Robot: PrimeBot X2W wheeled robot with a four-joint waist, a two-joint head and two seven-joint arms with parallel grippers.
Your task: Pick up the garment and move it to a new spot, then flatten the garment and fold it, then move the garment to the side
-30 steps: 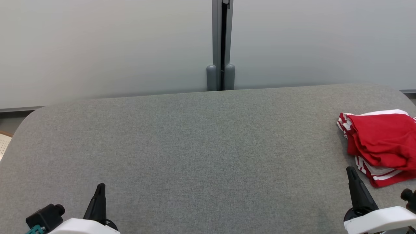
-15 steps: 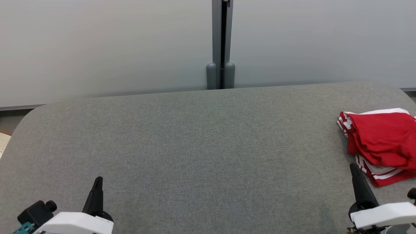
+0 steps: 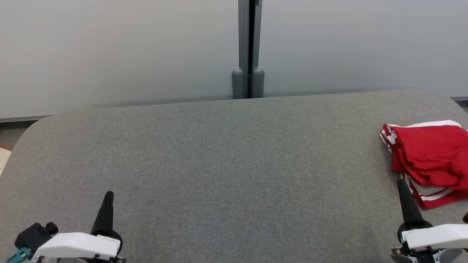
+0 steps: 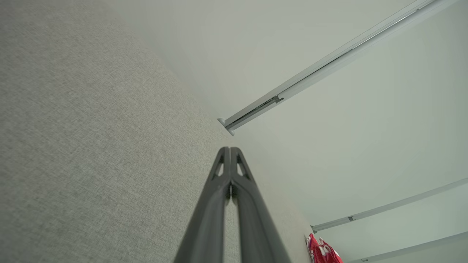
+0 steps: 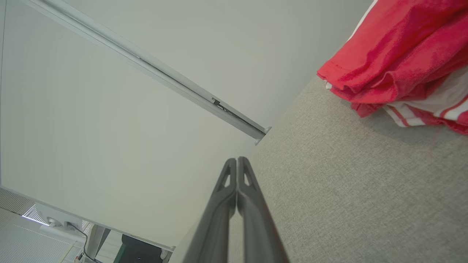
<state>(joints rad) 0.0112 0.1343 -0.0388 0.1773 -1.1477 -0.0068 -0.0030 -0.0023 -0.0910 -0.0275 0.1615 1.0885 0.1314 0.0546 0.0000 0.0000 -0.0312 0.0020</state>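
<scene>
The garment (image 3: 429, 157) is a folded red piece with white stripes, lying at the right edge of the grey table (image 3: 226, 164). It also appears in the right wrist view, garment (image 5: 398, 54), at the upper right, and small in the left wrist view, garment (image 4: 323, 252). My left gripper (image 3: 108, 194) hovers at the lower left, shut and empty, far from the cloth. My right gripper (image 3: 401, 182) is at the lower right, shut and empty, its tip just beside the garment's near left corner. Both pairs of fingers press together at left gripper (image 4: 229, 149) and right gripper (image 5: 236, 159).
Pale partition panels with a grey post (image 3: 248, 51) stand right behind the table's far edge. A pale slatted object (image 3: 3, 159) shows past the table's left edge.
Both grippers have slid a little higher and outward in the head view while staying shut. The garment lies where it was.
</scene>
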